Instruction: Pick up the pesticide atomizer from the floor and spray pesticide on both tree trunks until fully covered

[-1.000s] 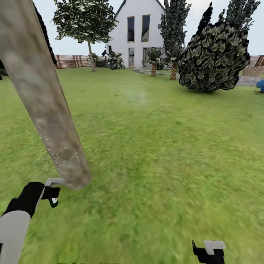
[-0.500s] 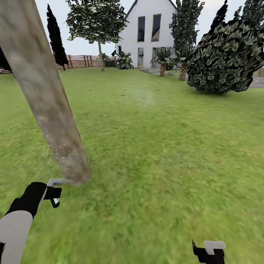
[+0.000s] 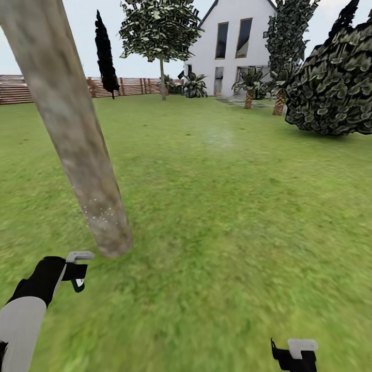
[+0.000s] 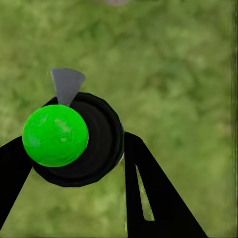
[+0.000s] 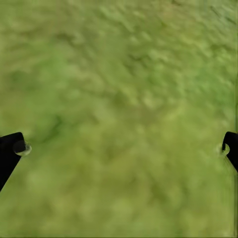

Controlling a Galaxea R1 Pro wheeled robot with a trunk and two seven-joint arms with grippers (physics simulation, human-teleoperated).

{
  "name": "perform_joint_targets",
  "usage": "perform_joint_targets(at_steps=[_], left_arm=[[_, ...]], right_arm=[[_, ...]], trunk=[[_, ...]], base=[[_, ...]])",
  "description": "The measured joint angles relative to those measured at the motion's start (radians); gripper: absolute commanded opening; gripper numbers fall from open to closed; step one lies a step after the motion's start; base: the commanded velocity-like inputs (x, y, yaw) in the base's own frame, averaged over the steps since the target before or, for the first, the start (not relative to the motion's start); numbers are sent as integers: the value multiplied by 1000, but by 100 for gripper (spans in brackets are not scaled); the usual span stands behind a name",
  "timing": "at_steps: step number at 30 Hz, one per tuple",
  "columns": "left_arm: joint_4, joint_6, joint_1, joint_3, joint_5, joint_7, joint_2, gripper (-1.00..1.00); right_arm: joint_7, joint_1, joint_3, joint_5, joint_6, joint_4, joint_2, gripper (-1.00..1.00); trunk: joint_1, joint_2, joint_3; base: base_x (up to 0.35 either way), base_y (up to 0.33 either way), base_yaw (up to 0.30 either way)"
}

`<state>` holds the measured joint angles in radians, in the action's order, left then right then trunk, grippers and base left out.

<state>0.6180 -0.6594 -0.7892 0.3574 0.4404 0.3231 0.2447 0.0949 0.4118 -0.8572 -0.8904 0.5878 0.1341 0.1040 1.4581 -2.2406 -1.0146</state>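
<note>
Our left gripper [image 3: 77,270] is clamped on the pesticide atomizer [image 4: 74,139], just beside the tree trunk [image 3: 77,139] speckled with pesticide [image 3: 101,214]. Our right gripper [image 5: 119,148] hangs spread wide over the lawn [image 3: 232,206].

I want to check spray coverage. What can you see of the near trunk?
The trunk is a thick, smooth column of pale grey-brown bark with tan blotches. In the head view it leans, running from the top left down to the lawn, where its base stands in grass. Whitish specks dot only its lowest part. Nothing touches it.

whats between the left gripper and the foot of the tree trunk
Only a short strip of bare grass, seen in the head view, separates the left gripper, shut on the atomizer, from the tree trunk.
</note>
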Motion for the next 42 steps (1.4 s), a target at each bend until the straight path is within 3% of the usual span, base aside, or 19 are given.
perform_joint_targets(at_steps=[15,34,42], left_arm=[[3,2,0,9,0,0,-12,-100],[2,4,0,11,0,0,-24,-100],[2,6,0,9,0,0,-25,-100]], right_arm=[[-2,0,0,0,0,0,0,100],[-2,0,0,-1,0,0,0,100],[-2,0,0,-1,0,0,0,100]], trunk=[[0,0,0],[0,0,0],[0,0,0]], base=[[156,-262,11],[181,-241,266],[239,-177,42]])
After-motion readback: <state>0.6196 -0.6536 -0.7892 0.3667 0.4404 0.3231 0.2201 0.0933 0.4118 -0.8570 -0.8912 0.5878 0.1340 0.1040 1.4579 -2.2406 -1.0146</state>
